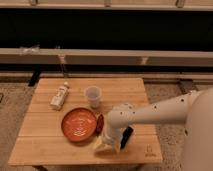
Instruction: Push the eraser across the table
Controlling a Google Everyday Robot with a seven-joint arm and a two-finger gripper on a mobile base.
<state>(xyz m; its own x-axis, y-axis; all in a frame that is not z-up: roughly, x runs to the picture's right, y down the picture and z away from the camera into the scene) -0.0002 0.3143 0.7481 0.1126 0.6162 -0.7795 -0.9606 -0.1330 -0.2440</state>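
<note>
One slatted wooden table [47, 137] on speckled floor [14, 102], hand [106, 143] beside eraser [126, 138], gripper open.

I see the end effector [109, 143] just right of an orange bowl [78, 125]. A clear cup [93, 96] stands beyond it, and a white bottle [59, 96] lies farther back-left.
</note>
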